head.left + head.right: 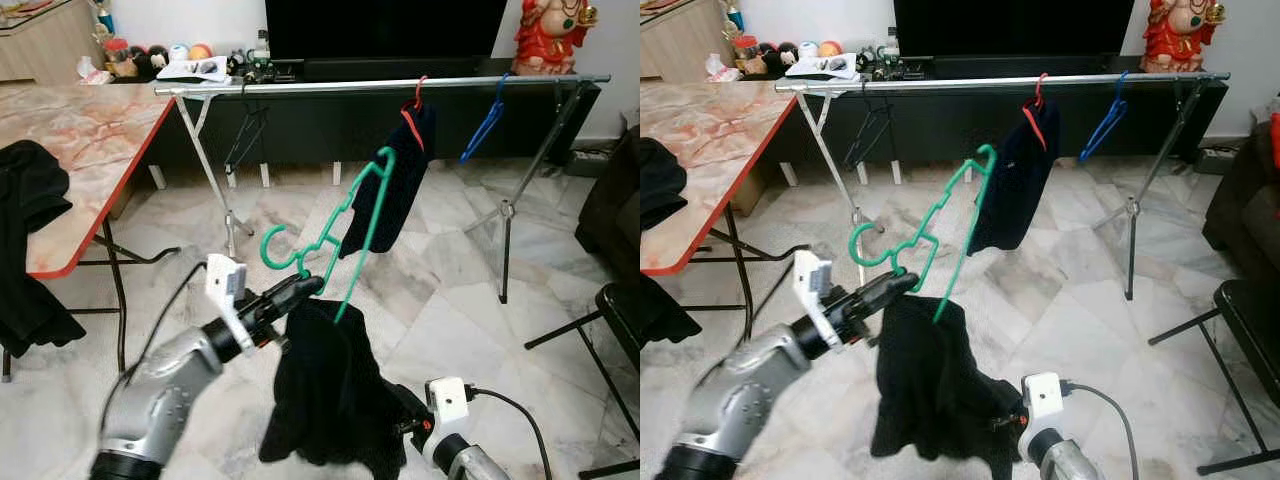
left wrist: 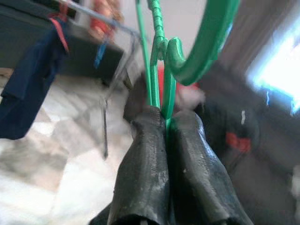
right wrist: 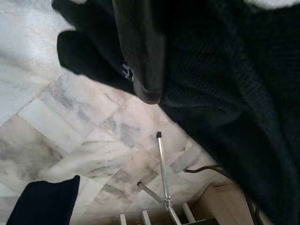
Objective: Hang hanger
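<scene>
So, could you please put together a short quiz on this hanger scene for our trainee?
1. True or false: the left pincer is shut on the green hanger.
2. Which colour is the empty hanger on the rail? A) blue B) yellow C) white
3. Fill in: the black garment hangs from the ____ hanger.

Key:
1. True; the left wrist view shows both fingers clamped on it.
2. A; the blue hanger hangs right of the dark garment on the red hanger.
3. green
</scene>
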Available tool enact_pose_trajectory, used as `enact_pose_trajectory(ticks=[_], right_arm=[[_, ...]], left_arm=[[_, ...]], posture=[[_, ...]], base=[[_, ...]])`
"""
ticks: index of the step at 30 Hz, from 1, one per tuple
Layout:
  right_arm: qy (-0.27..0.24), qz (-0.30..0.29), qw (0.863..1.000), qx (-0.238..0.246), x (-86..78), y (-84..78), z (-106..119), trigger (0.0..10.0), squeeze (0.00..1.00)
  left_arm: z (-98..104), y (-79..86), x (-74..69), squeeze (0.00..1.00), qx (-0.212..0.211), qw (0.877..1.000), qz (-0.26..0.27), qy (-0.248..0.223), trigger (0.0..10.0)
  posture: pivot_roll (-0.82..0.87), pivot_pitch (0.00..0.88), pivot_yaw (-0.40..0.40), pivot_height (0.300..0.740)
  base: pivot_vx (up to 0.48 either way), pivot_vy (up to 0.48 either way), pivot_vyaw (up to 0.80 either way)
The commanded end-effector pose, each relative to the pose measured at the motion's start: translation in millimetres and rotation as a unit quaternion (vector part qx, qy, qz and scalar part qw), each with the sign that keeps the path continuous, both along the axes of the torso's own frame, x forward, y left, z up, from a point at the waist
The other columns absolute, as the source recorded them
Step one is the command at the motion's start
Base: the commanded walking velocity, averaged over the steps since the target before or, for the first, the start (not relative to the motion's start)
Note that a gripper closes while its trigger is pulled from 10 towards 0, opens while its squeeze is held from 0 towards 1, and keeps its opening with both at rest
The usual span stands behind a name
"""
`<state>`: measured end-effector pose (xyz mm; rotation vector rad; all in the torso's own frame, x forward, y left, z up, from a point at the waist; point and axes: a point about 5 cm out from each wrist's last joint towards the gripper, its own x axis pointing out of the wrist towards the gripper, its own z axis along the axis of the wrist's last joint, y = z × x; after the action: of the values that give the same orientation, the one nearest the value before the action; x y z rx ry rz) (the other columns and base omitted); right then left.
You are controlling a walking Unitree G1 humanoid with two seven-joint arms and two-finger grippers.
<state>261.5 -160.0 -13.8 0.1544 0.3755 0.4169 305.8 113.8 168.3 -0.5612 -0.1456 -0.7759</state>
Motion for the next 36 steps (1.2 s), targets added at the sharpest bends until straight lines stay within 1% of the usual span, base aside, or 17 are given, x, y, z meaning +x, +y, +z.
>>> enact_pose_trajectory(ticks=[1, 4, 5, 12, 13, 15, 19, 21, 23, 24, 27, 29, 30, 31, 33, 34, 36], right_arm=[[0.007, 0.000, 1.000, 0.004, -3.8, 1.7, -3.4, 0.0, 0.00], [0.009, 0.002, 1.000, 0.006, -4.4, 3.7, -4.1, 0.0, 0.00], [0.010, 0.002, 1.000, 0.007, -4.6, 4.2, -4.3, 0.0, 0.00], [0.020, 0.017, 0.999, 0.020, -7.5, 10.4, -7.0, 0.0, 0.00], [0.024, 0.023, 0.999, 0.023, -8.6, 11.9, -7.9, 0.0, 0.00], [0.027, 0.028, 0.999, 0.025, -10.1, 13.7, -9.1, 0.0, 0.00], [0.031, 0.035, 0.998, 0.033, -12.8, 17.1, -10.9, 0.0, 0.00], [0.035, 0.039, 0.998, 0.037, -13.5, 18.0, -11.5, 0.0, 0.00], [0.042, 0.053, 0.997, 0.045, -15.9, 20.7, -13.0, 0.0, 0.00], [0.042, 0.053, 0.997, 0.045, -15.9, 20.7, -13.0, 0.0, 0.00], [0.046, 0.055, 0.997, 0.040, -18.8, 21.3, -15.4, 0.0, 0.00], [0.046, 0.051, 0.997, 0.035, -19.3, 19.9, -15.9, 0.0, 0.00], [0.046, 0.048, 0.997, 0.031, -20.1, 18.1, -16.5, 0.0, 0.00], [0.046, 0.048, 0.997, 0.031, -20.2, 17.7, -16.5, 0.0, 0.00], [0.048, 0.052, 0.997, 0.025, -20.7, 15.5, -16.9, 0.0, 0.00], [0.048, 0.052, 0.997, 0.025, -20.7, 15.5, -16.9, 0.0, 0.00], [0.049, 0.050, 0.997, 0.017, -20.7, 11.1, -17.1, 0.0, 0.00]], left_arm=[[23.1, 8.1, 6.8, 0.00, -0.082, 0.996, 0.021, -0.005, 10.0], [38.9, 7.7, 8.6, 0.00, -0.198, 0.980, 0.018, 0.006, 10.0], [42.3, 6.9, 8.9, 0.00, -0.209, 0.978, 0.025, 0.001, 10.0], [65.2, 1.1, 8.4, 0.00, -0.235, 0.970, 0.037, -0.057, 10.0], [70.3, -3.4, 7.6, 0.00, -0.199, 0.976, 0.036, -0.084, 10.0], [75.7, -5.7, 9.2, 0.00, -0.178, 0.978, 0.048, -0.103, 10.0], [92.6, -7.9, 12.3, 0.00, -0.199, 0.970, 0.058, -0.129, 10.0], [101.8, -12.3, 10.3, 0.00, -0.214, 0.966, 0.036, -0.143, 10.0], [115.1, -16.2, 4.6, 0.00, -0.294, 0.945, -0.033, -0.141, 10.0], [115.1, -16.2, 4.6, 0.00, -0.294, 0.945, -0.033, -0.141, 10.0], [120.9, -23.8, -10.0, 0.00, -0.341, 0.915, -0.171, -0.130, 10.0], [119.0, -27.2, -19.1, 0.00, -0.318, 0.913, -0.217, -0.135, 10.0], [112.8, -31.6, -29.9, 0.00, -0.260, 0.918, -0.258, -0.153, 10.0], [111.3, -32.5, -32.3, 0.00, -0.247, 0.918, -0.267, -0.156, 10.0], [98.1, -34.9, -48.8, 0.00, -0.151, 0.917, -0.318, -0.189, 10.0], [98.1, -34.9, -48.8, 0.00, -0.151, 0.917, -0.318, -0.189, 10.0], [83.5, -35.2, -57.5, 0.00, -0.077, 0.914, -0.358, -0.173, 10.0]], posture=[[0.09, 0.095, 0.018, 0.740], [0.08, 0.092, 0.021, 0.740], [0.09, 0.093, 0.021, 0.740], [0.08, 0.091, 0.022, 0.740], [0.08, 0.091, 0.022, 0.740], [0.09, 0.088, 0.022, 0.740], [0.08, 0.089, 0.021, 0.740], [0.09, 0.090, 0.020, 0.740], [0.09, 0.091, 0.018, 0.740], [0.09, 0.091, 0.018, 0.740], [0.08, 0.092, 0.023, 0.740], [0.08, 0.093, 0.023, 0.740], [0.08, 0.095, 0.024, 0.740], [0.09, 0.096, 0.023, 0.740], [0.09, 0.097, 0.023, 0.740], [0.09, 0.097, 0.023, 0.740], [0.09, 0.099, 0.022, 0.740]], base=[[0.000, 0.000, 0.00], [0.000, 0.000, 0.00], [0.000, 0.000, 0.00], [0.000, 0.000, 0.00], [0.000, 0.000, 0.00], [0.000, 0.000, 0.00], [0.000, 0.000, 0.00], [0.000, 0.000, 0.00], [0.000, 0.000, 0.00], [0.000, 0.000, 0.00], [0.000, 0.000, 0.00], [0.000, 0.000, 0.00], [0.000, 0.000, 0.00], [0.000, 0.000, 0.00], [0.000, 0.000, 0.00], [0.000, 0.000, 0.00], [0.000, 0.000, 0.00]])
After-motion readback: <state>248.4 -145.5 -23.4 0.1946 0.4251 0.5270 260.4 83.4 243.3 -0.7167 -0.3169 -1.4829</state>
